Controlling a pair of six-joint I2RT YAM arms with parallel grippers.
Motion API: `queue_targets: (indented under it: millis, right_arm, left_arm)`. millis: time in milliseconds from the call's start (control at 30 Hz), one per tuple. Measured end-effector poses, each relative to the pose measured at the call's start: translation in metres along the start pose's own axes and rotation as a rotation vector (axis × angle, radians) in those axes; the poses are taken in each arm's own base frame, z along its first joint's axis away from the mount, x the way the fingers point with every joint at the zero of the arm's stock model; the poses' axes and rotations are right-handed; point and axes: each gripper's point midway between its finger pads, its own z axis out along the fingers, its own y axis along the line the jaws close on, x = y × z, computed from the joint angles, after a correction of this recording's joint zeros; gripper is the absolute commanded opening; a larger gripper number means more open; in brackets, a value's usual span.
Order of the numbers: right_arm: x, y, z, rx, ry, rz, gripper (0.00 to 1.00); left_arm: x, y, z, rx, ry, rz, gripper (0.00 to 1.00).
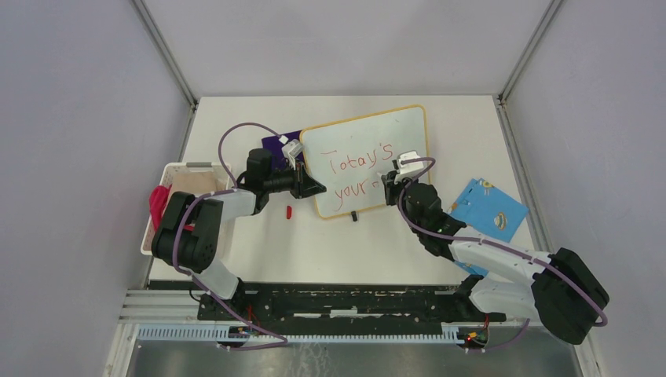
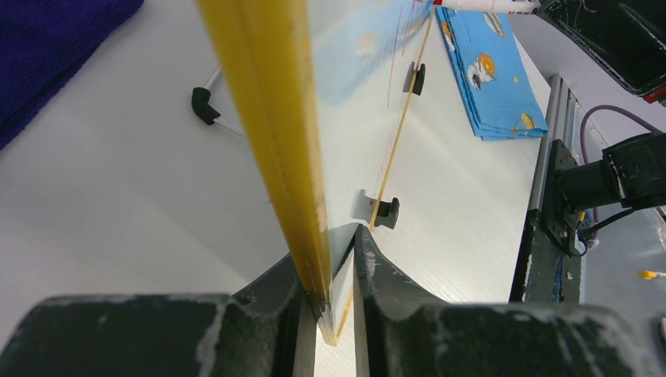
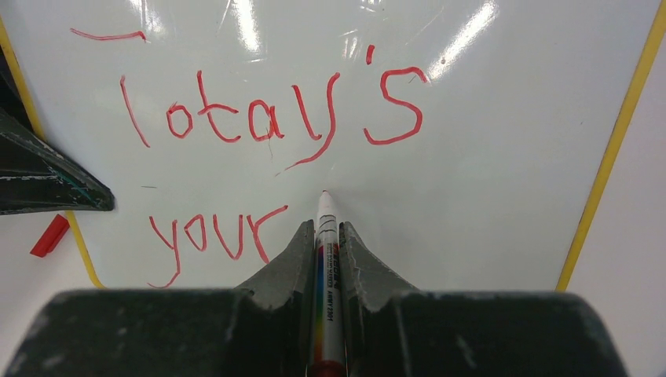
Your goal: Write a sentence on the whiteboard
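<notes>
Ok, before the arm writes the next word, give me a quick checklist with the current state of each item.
1. Left claw clamped on the whiteboard frame: ok.
2. Marker gripped straight in the right claw: ok.
3. Marker tip touching the board: cannot tell.
4. Blank space right of "your": not ok, a letter is already begun there.
5. The sentence finished: not ok, it stops at a letter begun after "your".
6. Red cap out of the writing area: ok, it lies beside the frame.
</notes>
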Motion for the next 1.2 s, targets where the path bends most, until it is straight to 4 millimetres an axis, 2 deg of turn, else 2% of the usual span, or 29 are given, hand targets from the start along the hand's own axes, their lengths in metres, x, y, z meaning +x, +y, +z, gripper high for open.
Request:
queue_targets:
  millis: [667, 1200]
  right_arm:
    - [0.004, -0.003, 0.003, 0.007, 0.007, 0.004, 0.00]
    - [0.025, -0.005, -0.007, -0.008, 0.041, 0.009, 0.00]
  left_arm:
    - [0.000, 0.000, 0.000, 0.000, 0.000, 0.000, 0.02]
    - [0.000, 0.000, 0.000, 0.000, 0.000, 0.001, 0.02]
